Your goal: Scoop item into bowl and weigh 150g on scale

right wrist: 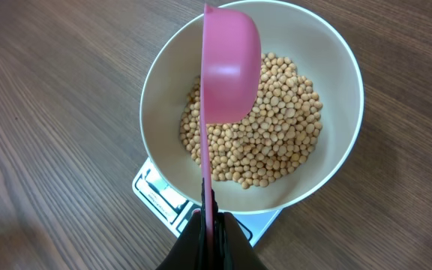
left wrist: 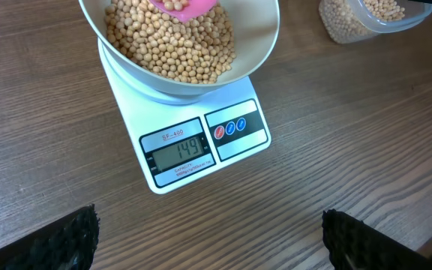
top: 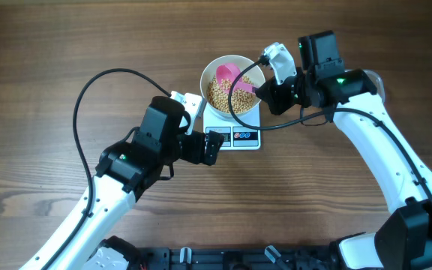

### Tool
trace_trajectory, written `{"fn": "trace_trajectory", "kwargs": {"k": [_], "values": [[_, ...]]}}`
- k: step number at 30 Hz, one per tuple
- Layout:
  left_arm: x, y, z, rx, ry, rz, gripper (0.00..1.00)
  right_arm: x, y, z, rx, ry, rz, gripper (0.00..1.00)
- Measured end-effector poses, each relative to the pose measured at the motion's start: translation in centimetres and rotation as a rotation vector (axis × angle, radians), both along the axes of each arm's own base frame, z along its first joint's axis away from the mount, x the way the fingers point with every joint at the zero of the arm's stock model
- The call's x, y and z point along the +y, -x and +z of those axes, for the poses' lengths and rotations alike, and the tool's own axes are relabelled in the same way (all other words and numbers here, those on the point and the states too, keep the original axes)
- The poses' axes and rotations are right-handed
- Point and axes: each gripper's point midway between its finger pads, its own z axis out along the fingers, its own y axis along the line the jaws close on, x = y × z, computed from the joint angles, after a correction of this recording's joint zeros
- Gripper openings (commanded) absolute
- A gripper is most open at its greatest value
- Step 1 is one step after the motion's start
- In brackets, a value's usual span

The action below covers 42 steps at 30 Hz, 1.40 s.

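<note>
Right hand (right wrist: 210,221), nearest the lens, pressed together on the thin handle of a pink scoop (right wrist: 229,67), which hangs turned on its side over the beans (right wrist: 276,142) in the white bowl (right wrist: 351,82). The bowl sits on the scale (left wrist: 201,142). Left hand (left wrist: 208,244) is spread wide and holds nothing, well above the worktop (left wrist: 366,150) in front of the scale.

Hazards: with the display (left wrist: 178,153) reading 149, any beans left in the scoop could carry the weight past target if tipped out together. A scoop resting on the beans or rim would falsify the reading, and a knock could shift the bowl off centre.

The left wrist view best shows the display and a clear tub (left wrist: 366,19) of spare beans. The right wrist view best shows the grip and the bean level. Whether the scoop holds beans cannot be told from any view.
</note>
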Motion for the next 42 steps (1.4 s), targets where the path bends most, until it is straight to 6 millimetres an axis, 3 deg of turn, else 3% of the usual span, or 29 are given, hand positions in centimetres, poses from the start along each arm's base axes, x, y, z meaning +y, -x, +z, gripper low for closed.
{"fn": "trace_trajectory", "kwargs": {"k": [33,42], "values": [[0.0,0.0,0.0,0.000,0.000,0.000,1.00,0.0,-0.2,0.1,-0.012,-0.002,0.000,0.04],[0.0,0.0,0.0,0.000,0.000,0.000,1.00,-1.2,-0.9,-0.4,-0.068,0.094,0.005,0.04]]}}
